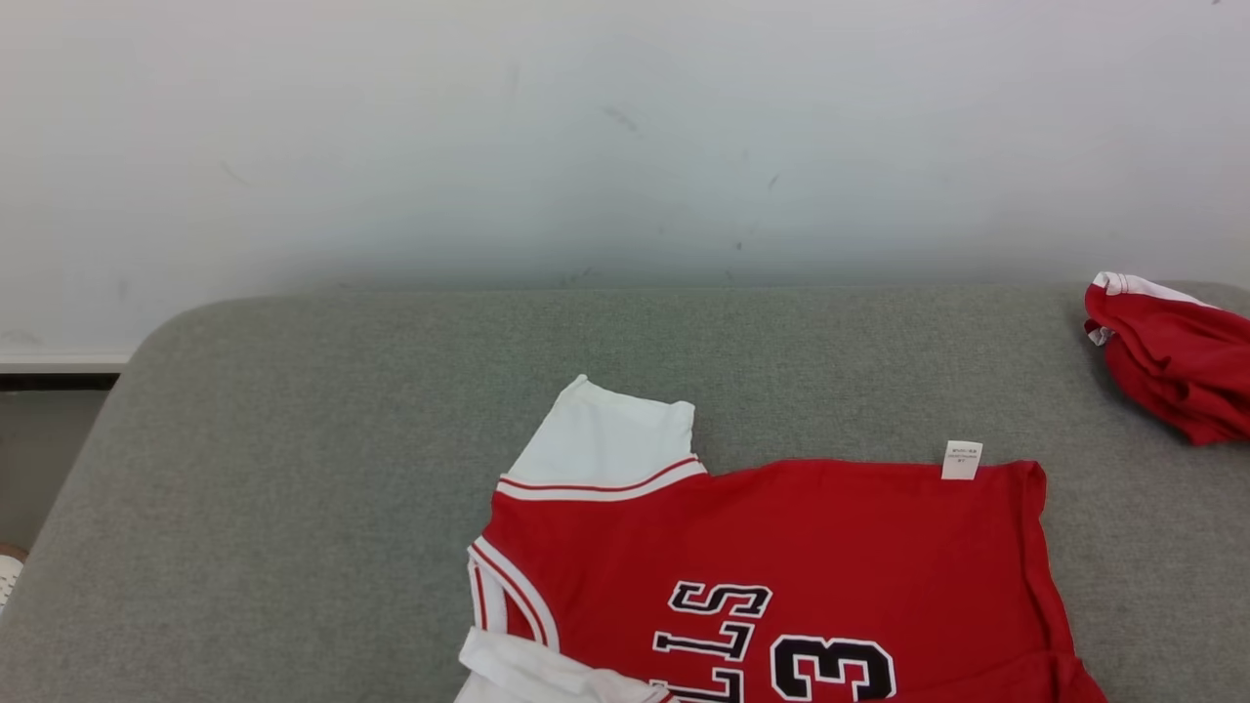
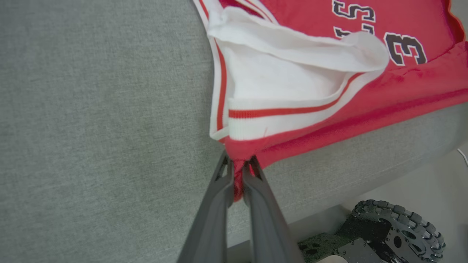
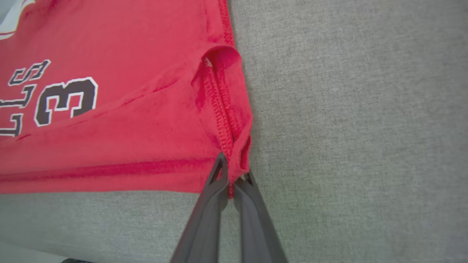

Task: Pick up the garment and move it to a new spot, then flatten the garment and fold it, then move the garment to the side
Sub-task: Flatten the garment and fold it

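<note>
— Two red garments in the head view?
— Yes. The jersey (image 1: 781, 547) lies spread on the grey cushion (image 1: 293, 488) and runs off the bottom of the view. A red bundle (image 1: 1172, 361) sits well apart at the far right.
— Left wrist view?
— The left gripper (image 2: 238, 168) pinches red fabric at the shoulder corner, just below the white sleeve (image 2: 292, 73), fingers pressed together on it.
— Right wrist view?
— The right gripper (image 3: 230, 179) clamps the stitched hem corner, near the cushion's front edge.
</note>
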